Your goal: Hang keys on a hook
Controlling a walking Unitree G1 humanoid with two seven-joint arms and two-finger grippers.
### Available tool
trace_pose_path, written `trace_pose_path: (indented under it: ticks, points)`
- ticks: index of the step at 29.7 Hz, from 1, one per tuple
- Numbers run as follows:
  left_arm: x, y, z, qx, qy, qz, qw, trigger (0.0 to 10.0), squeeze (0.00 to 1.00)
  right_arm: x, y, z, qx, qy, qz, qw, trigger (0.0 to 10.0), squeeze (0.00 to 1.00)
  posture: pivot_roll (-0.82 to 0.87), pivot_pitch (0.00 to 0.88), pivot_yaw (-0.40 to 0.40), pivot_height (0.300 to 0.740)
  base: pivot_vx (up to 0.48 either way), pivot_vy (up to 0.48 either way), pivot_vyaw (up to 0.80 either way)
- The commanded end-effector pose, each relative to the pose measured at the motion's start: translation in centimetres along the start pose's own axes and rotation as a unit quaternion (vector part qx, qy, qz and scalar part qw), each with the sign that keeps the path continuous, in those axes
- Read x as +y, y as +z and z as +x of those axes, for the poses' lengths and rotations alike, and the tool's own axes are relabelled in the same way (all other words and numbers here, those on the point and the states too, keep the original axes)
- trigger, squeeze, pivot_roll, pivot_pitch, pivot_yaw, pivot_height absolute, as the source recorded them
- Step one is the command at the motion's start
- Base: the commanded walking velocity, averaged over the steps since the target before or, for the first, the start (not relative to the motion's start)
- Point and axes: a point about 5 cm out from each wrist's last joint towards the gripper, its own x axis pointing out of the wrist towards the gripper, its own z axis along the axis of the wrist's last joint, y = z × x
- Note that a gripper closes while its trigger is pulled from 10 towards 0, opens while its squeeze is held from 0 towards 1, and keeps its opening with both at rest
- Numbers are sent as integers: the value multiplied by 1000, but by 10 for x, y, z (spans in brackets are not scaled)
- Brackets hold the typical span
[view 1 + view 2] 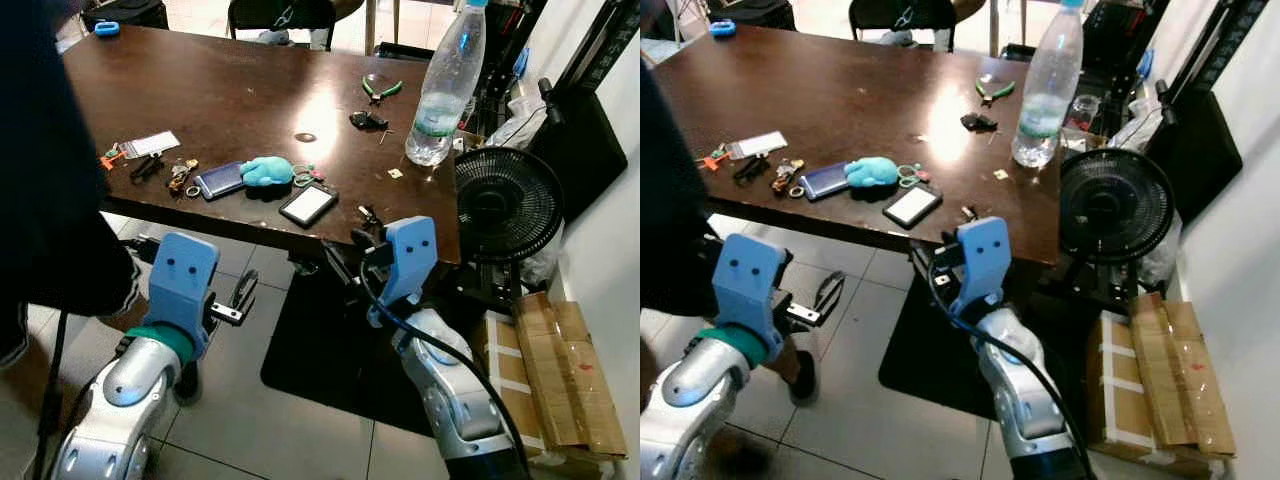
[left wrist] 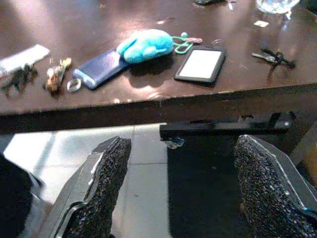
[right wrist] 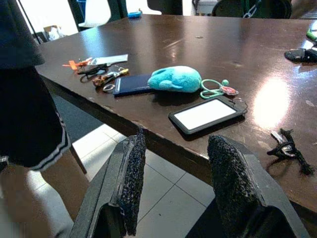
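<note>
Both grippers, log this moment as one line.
left gripper: open, below table edge | right gripper: open, near edge | keys: on table, untouched

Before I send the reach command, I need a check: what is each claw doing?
Left claw: open, holding nothing, below the table edge.
Right claw: open, holding nothing, near the table edge.

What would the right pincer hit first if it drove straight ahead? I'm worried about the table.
Probably the near edge of the table. The open right pincer sits about level with that edge, ahead of the white-screened device; depth is unclear.
</note>
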Motion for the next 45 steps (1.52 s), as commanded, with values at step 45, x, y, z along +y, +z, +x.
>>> trace_pose_path:
  ticks: [45]
  points:
    - [-4, -8, 1, 11, 20, -17, 1000, 10000, 0, -2, -7, 0, 6, -4, 3, 1000, 10000, 0, -11, 86, 62, 740, 0, -36, 0]
